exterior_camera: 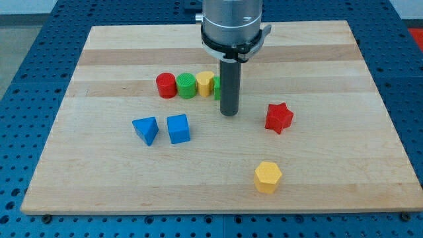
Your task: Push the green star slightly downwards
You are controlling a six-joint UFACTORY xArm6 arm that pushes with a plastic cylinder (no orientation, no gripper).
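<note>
Tip (229, 114) beside green block (217, 89), mostly hidden.
From its 5 o'clock I risk shoving it sideways into yellow block (205, 82); no end effector jaws exist.

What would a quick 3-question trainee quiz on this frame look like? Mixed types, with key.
1. True or false: my tip touches the red star.
2. Which block lies nearest the view's bottom? A) blue cube B) yellow hexagon C) red cylinder
3. Fill in: the green star is mostly hidden behind the ____.

Key:
1. False; bare board separates them, the star lying to the view's right.
2. B.
3. Rod; only a green sliver shows at its left edge, beside the yellow block and green cylinder.
</note>
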